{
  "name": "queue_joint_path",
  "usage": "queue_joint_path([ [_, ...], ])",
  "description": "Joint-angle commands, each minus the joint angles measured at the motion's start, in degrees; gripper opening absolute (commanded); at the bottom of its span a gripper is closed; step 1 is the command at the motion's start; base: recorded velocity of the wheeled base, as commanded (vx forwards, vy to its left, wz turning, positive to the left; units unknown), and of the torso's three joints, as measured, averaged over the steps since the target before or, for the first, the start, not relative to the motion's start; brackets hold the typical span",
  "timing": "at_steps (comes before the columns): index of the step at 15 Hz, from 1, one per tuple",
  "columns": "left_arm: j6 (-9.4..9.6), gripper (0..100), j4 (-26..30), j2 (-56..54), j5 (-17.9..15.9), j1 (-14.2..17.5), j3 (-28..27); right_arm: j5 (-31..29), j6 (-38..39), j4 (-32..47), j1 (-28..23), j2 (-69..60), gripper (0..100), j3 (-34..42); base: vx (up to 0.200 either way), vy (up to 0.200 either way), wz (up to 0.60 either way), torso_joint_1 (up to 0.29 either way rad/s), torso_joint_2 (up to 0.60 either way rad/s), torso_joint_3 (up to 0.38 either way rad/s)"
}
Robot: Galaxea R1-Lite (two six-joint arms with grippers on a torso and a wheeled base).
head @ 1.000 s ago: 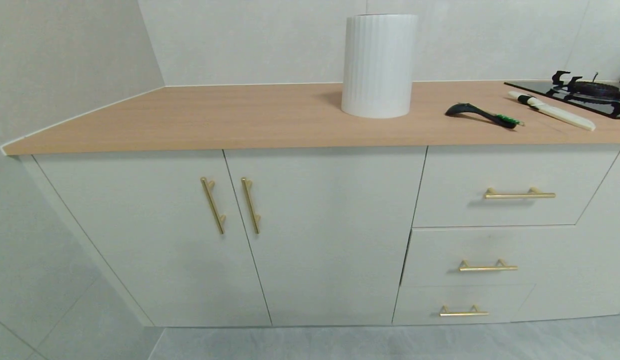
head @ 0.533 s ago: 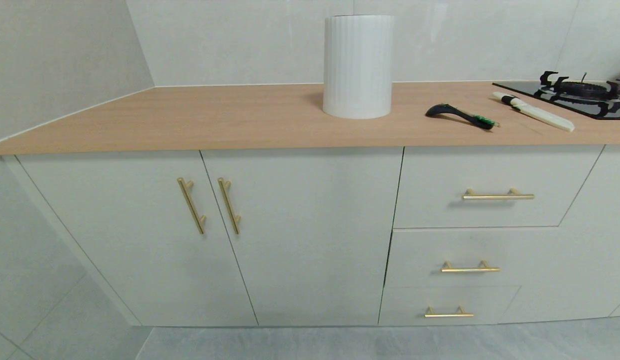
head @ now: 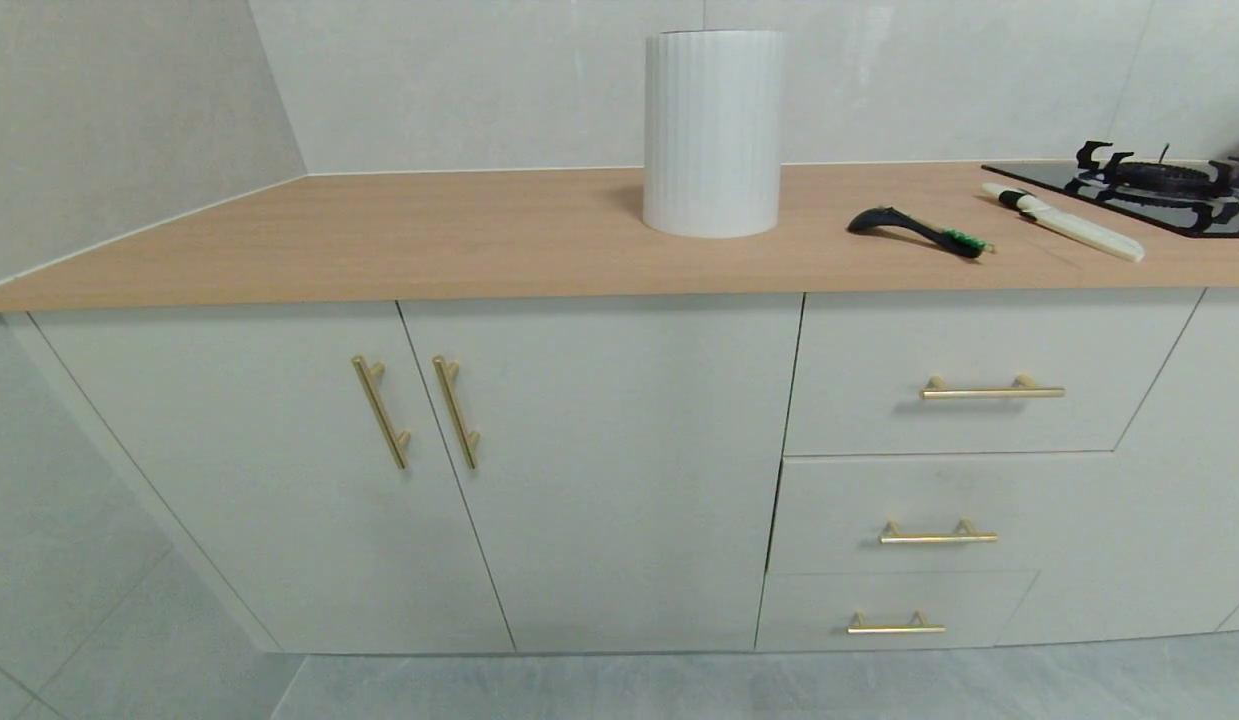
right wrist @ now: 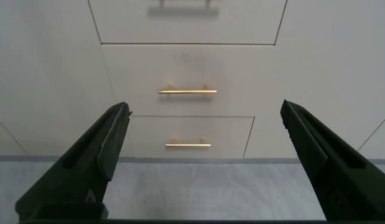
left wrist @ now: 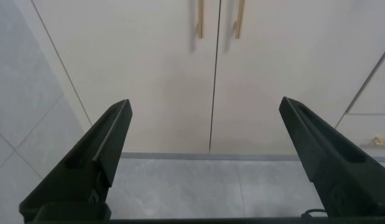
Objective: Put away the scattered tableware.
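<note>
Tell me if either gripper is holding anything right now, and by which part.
Nothing is held. The left gripper and right gripper are both open and empty; the knife lies on the countertop.

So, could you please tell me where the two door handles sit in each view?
Head view: door handles, left of centre, side by side.
Left wrist view: door handles ahead between the left gripper's fingers, cropped at the frame edge.
Right wrist view: drawer handles lie ahead instead.
Shared landmark: the cabinet's bottom edge.
</note>
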Motion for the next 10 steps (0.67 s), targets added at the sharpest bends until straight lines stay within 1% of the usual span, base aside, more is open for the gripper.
queue_joint_path([
  [1, -0.04, 100, 0.00, 0.00, 0.08, 0.04, 0.00, 0.88, 3.11, -0.86, 1.01, 5.10, 100, -12.32, 0.000, 0.000, 0.00, 0.000, 0.00, 0.000],
  [2, -0.04, 100, 0.00, 0.00, -0.01, 0.04, 0.00, 1.32, 5.04, -0.42, 2.15, 10.37, 100, -17.33, 0.000, 0.000, 0.00, 0.000, 0.00, 0.000],
  [3, -0.04, 100, -0.09, 0.00, -0.01, 0.04, 0.00, 1.67, 4.43, -0.07, 3.12, 17.31, 100, -19.71, 0.000, 0.000, 0.00, 0.000, 0.00, 0.000],
  [6, -0.04, 100, -0.09, 0.09, 0.08, 0.04, 0.00, 2.29, 3.64, -0.33, 4.17, 41.13, 100, -20.94, 0.000, 0.000, 0.00, 0.000, 0.00, 0.000],
  [7, -0.04, 100, -0.09, 0.00, -0.01, 0.04, 0.00, 3.52, 3.64, -1.48, 4.26, 50.54, 100, -22.34, 0.000, 0.000, 0.00, 0.000, 0.00, 0.000],
  [9, -0.04, 100, -0.09, 0.00, 0.08, 0.04, 0.00, 5.72, 3.72, -4.82, 4.17, 60.73, 100, -24.72, 0.000, 0.000, 0.00, 0.000, 0.00, 0.000],
  [10, -0.04, 100, 0.00, 0.00, -0.01, 0.04, 0.00, 7.65, 2.93, -6.05, 4.35, 68.03, 100, -27.09, 0.000, 0.000, 0.00, 0.000, 0.00, 0.000],
])
